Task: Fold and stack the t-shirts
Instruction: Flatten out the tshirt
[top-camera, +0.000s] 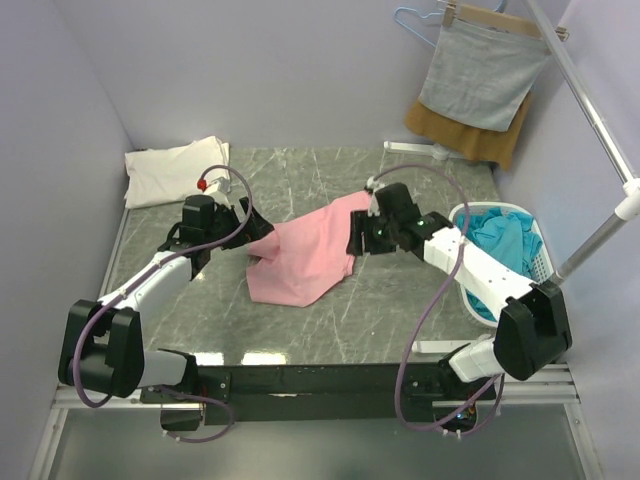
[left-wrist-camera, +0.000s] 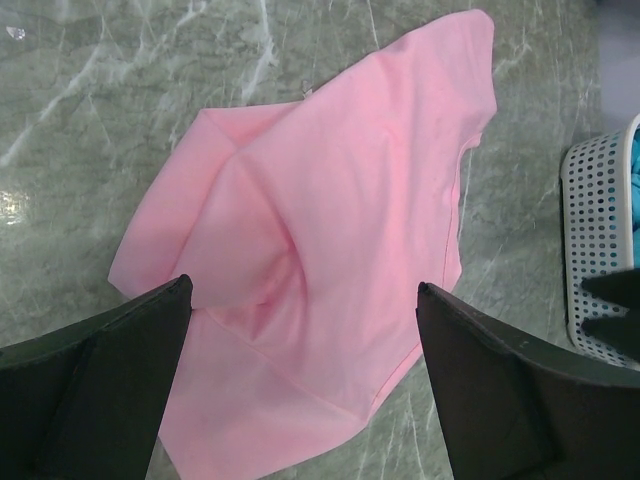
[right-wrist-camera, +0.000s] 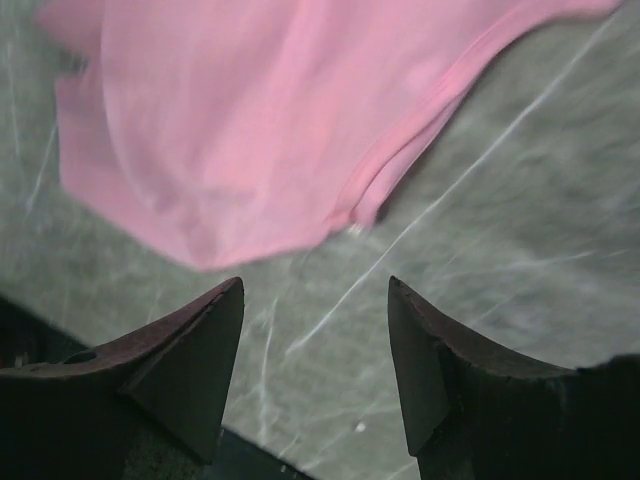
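Two arms, two tools. The left tool (left-wrist-camera: 300, 290), jaws spread wide and empty, hangs over the one pink t-shirt (top-camera: 305, 258). This t-shirt lies rumpled and partly doubled over at the centre of the veined grey counter (top-camera: 400, 300). The right tool (right-wrist-camera: 315, 290), likewise spread and empty, is above bare counter just beside the shirt's 3 o'clock edge. One white perforated basket (top-camera: 541, 256), at 3 o'clock, holds teal-blue t-shirts (top-camera: 505, 240); their number is not discernible. One folded cream-white t-shirt (top-camera: 175, 170) lies at 10 o'clock. Beyond, at 1 o'clock, one grey cloth (top-camera: 482, 75) is clipped to a hanger (top-camera: 490, 18), with one mustard-brown cloth (top-camera: 495, 148) behind it.
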